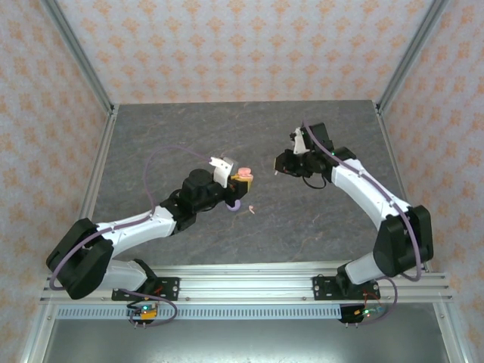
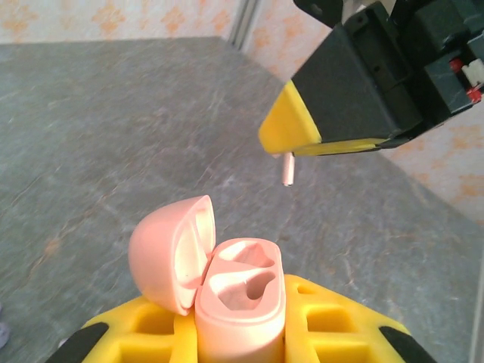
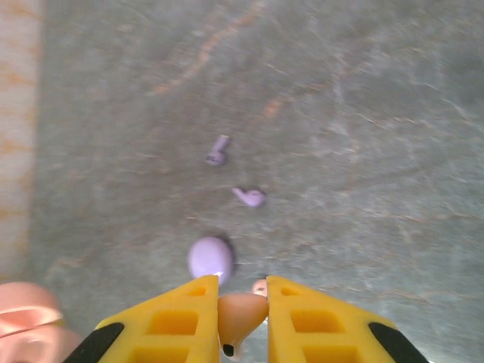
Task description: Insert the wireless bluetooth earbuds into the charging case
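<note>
The right hand (image 3: 242, 299) is clenching a pale pink earbud (image 3: 240, 316) between its yellow fingers, with the stem poking out below the fingertips. The left hand (image 2: 240, 333) is gripping the pink charging case (image 2: 240, 299) upright, its lid (image 2: 170, 253) hanging open to one side and its sockets showing. The right hand is hovering above and beyond the case, and the earbud is not touching it. Down on the tabletop (image 3: 363, 113), a lilac earbud (image 3: 218, 150) is lying near a second lilac earbud (image 3: 249, 197), with a round lilac disc (image 3: 210, 257) sitting close by.
</note>
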Controlling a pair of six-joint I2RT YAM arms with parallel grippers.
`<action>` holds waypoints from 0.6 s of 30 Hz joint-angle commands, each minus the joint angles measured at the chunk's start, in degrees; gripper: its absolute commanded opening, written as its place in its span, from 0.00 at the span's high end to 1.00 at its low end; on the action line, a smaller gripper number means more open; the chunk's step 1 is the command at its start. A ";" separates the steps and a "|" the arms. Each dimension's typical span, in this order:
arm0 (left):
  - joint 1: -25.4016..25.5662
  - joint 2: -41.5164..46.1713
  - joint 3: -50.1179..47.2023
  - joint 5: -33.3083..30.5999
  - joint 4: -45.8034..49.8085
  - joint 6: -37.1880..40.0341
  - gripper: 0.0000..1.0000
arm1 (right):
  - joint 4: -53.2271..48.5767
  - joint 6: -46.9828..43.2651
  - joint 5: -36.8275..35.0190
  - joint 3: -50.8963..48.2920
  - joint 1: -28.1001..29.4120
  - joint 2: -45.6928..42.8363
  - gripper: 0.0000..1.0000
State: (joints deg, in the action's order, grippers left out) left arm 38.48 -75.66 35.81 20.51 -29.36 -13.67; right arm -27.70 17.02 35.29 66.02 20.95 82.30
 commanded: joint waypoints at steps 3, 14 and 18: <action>-0.42 -1.01 -0.19 4.64 -6.43 -0.21 0.86 | 6.90 2.61 7.77 -0.98 0.29 -6.30 0.81; -0.42 -3.72 4.22 8.43 -7.09 -0.61 0.86 | 7.58 3.25 9.63 0.25 3.10 -9.16 0.81; -0.34 -4.05 5.52 8.40 -7.18 -0.92 0.86 | 7.48 2.98 9.32 0.68 4.46 -8.50 0.81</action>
State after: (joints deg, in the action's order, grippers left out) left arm 38.48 -79.40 39.03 27.92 -33.45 -13.89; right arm -21.78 19.75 43.86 65.67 24.64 74.28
